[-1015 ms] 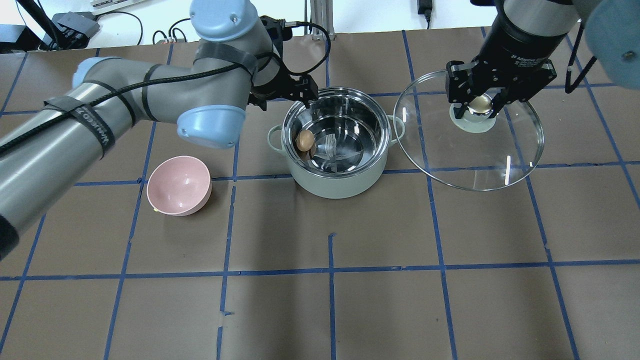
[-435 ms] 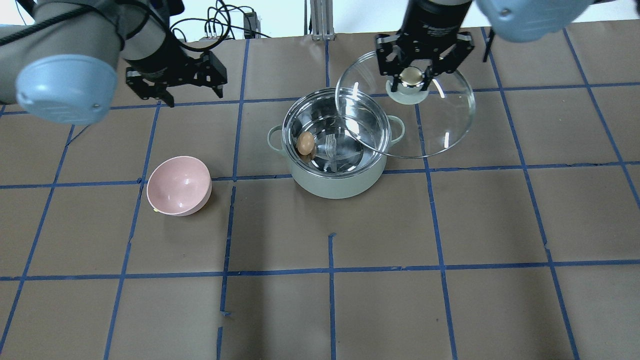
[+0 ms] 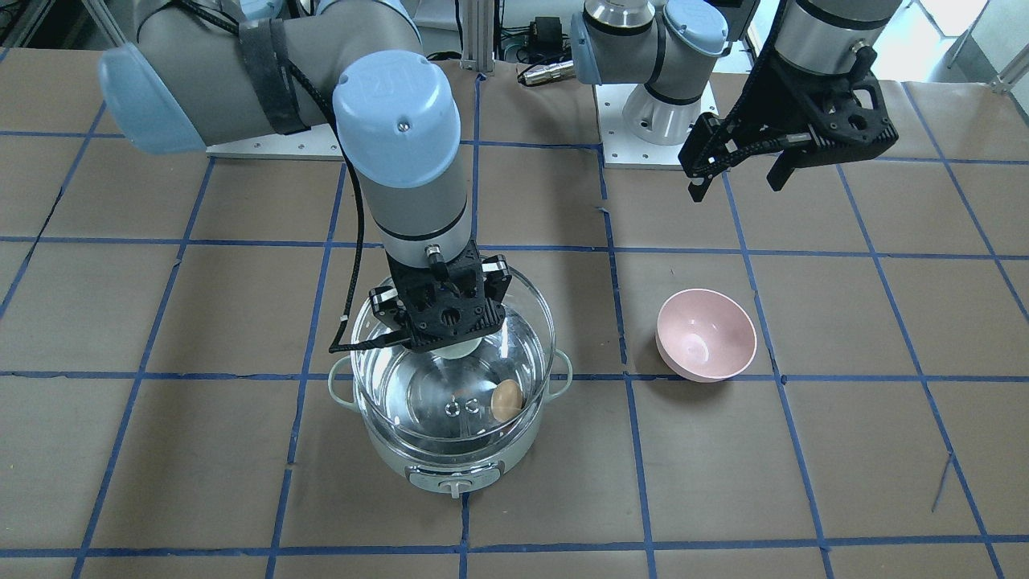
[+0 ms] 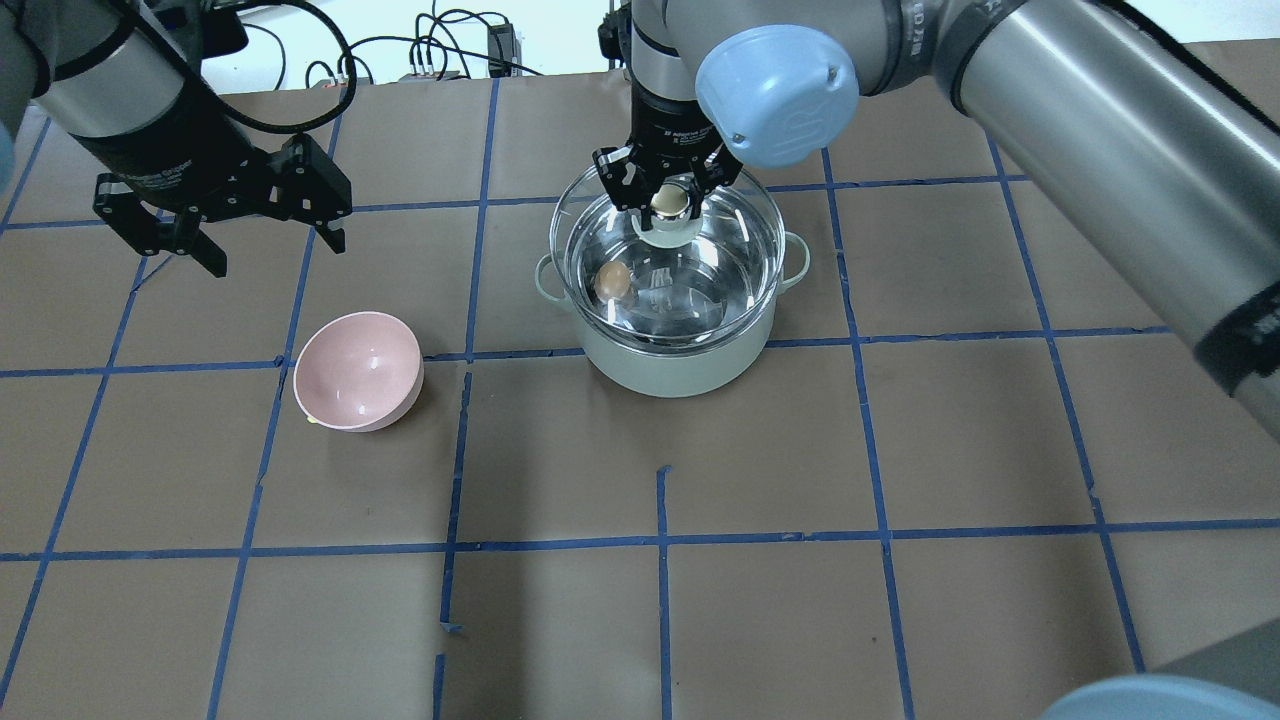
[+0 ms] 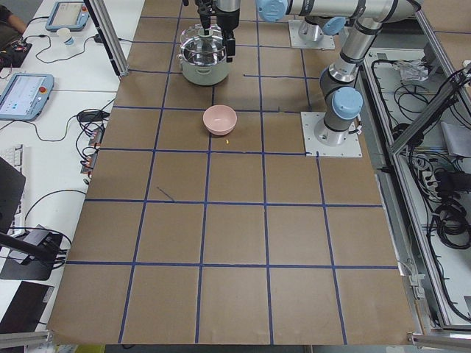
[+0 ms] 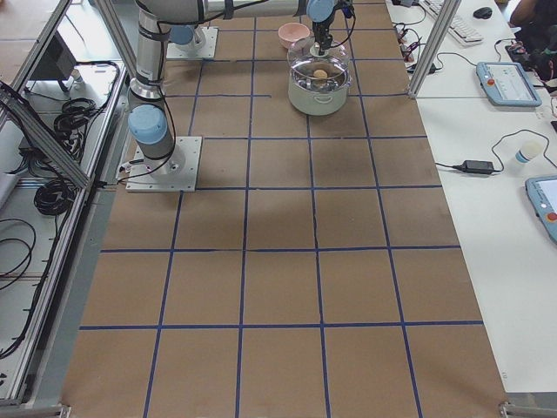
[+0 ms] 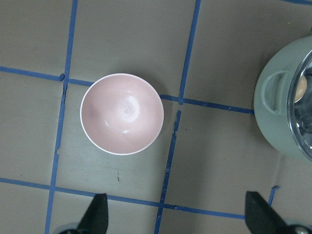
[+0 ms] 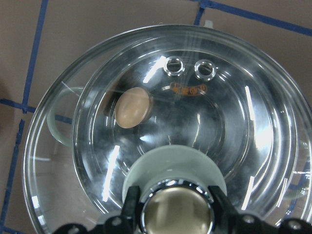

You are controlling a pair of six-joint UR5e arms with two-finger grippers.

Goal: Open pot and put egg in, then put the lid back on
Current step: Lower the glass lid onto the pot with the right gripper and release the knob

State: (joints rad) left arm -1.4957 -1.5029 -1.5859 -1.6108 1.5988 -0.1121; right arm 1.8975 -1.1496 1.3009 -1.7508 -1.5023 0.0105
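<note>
right gripper [image 4: 668, 200] is clamped on the knob [image 8: 178, 214] of the lid [image 4: 745, 225], holding it roughly lined up over the pot [image 4: 680, 372]. can't tell if glass touches rim. egg [image 4: 613, 279] sits inside the pot, toward the robot's left. left gripper [image 4: 280, 257] hangs empty, fingers spread, up past the pink bowl [image 4: 358, 370].

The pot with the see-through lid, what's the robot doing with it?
The right gripper holds the lid by its knob over the pot. The egg lies inside the pot, close to the wall. The lid looks to be just above the rim, not set down yet. The left gripper hangs open and empty off to the side, near the pink bowl.
</note>
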